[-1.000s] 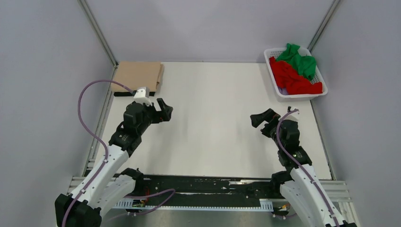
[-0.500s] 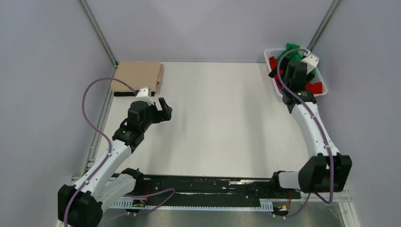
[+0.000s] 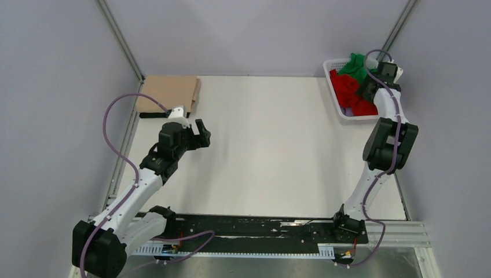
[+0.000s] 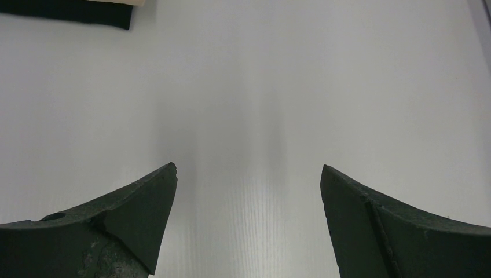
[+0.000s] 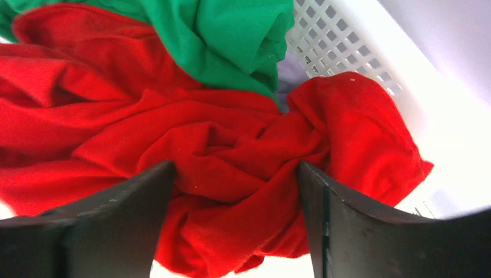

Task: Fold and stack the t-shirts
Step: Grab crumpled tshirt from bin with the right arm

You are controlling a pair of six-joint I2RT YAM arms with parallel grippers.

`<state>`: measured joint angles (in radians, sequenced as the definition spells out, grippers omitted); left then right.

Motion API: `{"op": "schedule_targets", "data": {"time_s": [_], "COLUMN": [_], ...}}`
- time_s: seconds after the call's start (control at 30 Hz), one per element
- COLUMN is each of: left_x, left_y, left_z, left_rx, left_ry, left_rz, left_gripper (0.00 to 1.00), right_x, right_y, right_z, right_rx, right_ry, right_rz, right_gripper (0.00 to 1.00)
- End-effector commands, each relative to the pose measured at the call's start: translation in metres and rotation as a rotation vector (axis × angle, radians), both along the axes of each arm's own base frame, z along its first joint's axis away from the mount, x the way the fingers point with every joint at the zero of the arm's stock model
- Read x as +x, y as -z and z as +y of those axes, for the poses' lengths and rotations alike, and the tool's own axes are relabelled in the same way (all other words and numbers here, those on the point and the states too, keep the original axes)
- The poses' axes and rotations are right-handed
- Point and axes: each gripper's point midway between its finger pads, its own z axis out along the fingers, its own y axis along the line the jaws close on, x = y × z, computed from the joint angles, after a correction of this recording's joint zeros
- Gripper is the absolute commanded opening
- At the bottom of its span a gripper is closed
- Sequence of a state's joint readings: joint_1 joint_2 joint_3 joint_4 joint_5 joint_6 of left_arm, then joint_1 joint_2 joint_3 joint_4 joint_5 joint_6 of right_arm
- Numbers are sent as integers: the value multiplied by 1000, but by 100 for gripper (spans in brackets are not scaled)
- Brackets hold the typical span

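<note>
We're at the basket in the far right corner of the worktop, and the step in hand is fetching the next shirt. One looks done: the tan shirt lies folded flat in the far left corner. The others sit heaped in the basket. The red shirt is on top, the green shirt is bunched behind it toward the far end, and a sliver of lilac peeks out between them by the lattice wall.

Our right fingers are down in that heap, set wide, one on either side of a thick twisted ridge of red. The cloth fills the gap and looks to touch both inner faces, but we see no pinch, so we call it not yet held. Our left fingers hang wide and empty over bare worktop on the left side, apart from the tan shirt.

What next? We reckon the right fingers need to close firmly on that red ridge. Then they lift high enough to clear the basket rim and carry the shirt to the middle of the worktop. The catch is that red and green lie tangled close together, so the green could ride up too, and the basket may drag along. A slow lift would show that early, and the left fingers are free to help spread the shirt.
</note>
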<state>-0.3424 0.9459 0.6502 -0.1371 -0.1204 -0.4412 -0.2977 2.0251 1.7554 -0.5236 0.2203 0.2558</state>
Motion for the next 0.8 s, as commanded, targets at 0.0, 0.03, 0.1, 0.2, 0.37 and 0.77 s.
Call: {"op": "schedule_targets", "data": {"time_s": [0.0, 0.03, 0.1, 0.2, 0.37, 0.77], "left_x": [11, 11, 11, 11, 11, 0], "left_y": [-28, -29, -29, -30, -31, -45], "left_z": [-1, 1, 2, 0, -2, 0], "left_rx": [-7, -4, -3, -9, -17, -47], "left_ry": [-3, -11, -15, -5, 2, 9], "left_rz": [-74, -77, -79, -85, -85, -143], "left_gripper": [100, 100, 100, 100, 100, 100], "right_x": [12, 11, 13, 22, 31, -33], "right_y": [13, 19, 21, 4, -80, -320], "right_z": [1, 4, 9, 19, 30, 150], "right_rx": [31, 50, 75, 105, 83, 147], "right_ry": [-31, -22, -37, -90, -163, -605], "right_rz": [34, 36, 24, -32, -228, -755], "right_gripper": [70, 58, 19, 0, 0, 0]}}
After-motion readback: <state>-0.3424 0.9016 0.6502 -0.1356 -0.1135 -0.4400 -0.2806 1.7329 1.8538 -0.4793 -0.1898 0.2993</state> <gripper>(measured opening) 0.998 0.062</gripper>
